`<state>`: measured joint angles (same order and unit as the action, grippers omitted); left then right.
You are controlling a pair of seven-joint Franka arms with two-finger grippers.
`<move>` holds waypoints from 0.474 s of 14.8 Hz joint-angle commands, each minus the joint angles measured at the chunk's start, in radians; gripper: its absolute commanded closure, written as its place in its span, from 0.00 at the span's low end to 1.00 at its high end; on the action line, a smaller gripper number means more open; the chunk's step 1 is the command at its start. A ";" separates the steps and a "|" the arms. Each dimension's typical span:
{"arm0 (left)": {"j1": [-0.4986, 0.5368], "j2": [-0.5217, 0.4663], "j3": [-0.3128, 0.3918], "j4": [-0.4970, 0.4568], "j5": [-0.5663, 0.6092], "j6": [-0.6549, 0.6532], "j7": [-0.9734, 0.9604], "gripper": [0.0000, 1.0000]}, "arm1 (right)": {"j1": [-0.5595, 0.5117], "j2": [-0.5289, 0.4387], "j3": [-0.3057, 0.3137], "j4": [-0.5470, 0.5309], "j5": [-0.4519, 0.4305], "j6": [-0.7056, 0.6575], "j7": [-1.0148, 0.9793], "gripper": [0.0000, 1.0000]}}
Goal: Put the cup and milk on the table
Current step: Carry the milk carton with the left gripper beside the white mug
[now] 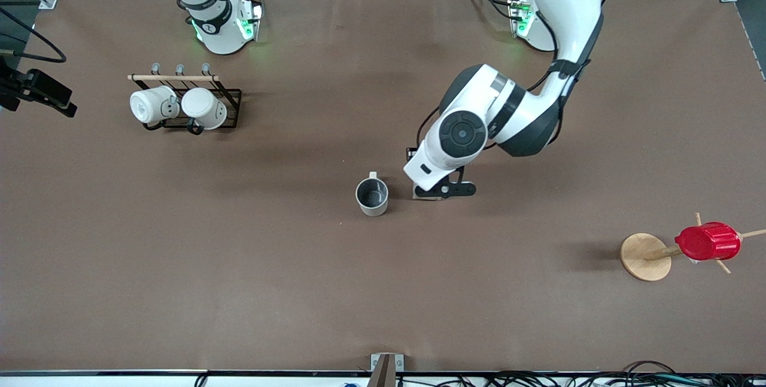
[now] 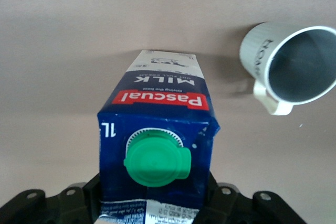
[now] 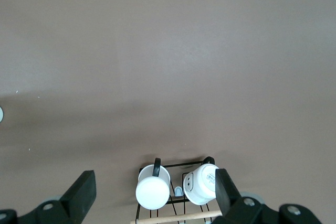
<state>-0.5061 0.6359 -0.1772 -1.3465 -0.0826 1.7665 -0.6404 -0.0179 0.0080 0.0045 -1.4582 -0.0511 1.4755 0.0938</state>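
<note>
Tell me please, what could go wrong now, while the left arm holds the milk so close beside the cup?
1. The milk, between the left gripper's fingers, hangs right beside the upright cup; drifting toward the right arm's end might knock the cup over.
2. The carton is tall and narrow, so releasing it tilted or above the table could let it topple.
3. The right gripper waits open above the black rack with two white mugs, so it probably adds little risk.
</note>
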 commanded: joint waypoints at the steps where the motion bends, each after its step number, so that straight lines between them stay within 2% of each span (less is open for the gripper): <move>1: -0.031 0.080 0.025 0.145 -0.011 -0.067 -0.019 0.39 | -0.007 -0.005 0.002 0.001 0.023 -0.001 -0.009 0.00; 5: -0.093 0.136 0.105 0.204 -0.011 -0.061 -0.016 0.39 | -0.007 -0.003 0.000 0.001 0.030 0.000 -0.009 0.00; 7: -0.097 0.134 0.108 0.204 -0.011 -0.061 -0.013 0.37 | -0.007 -0.003 0.000 -0.001 0.030 0.000 -0.009 0.00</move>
<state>-0.5796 0.7393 -0.0970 -1.1915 -0.0883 1.7229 -0.6491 -0.0179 0.0080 0.0043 -1.4582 -0.0457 1.4761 0.0938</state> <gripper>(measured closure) 0.348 0.000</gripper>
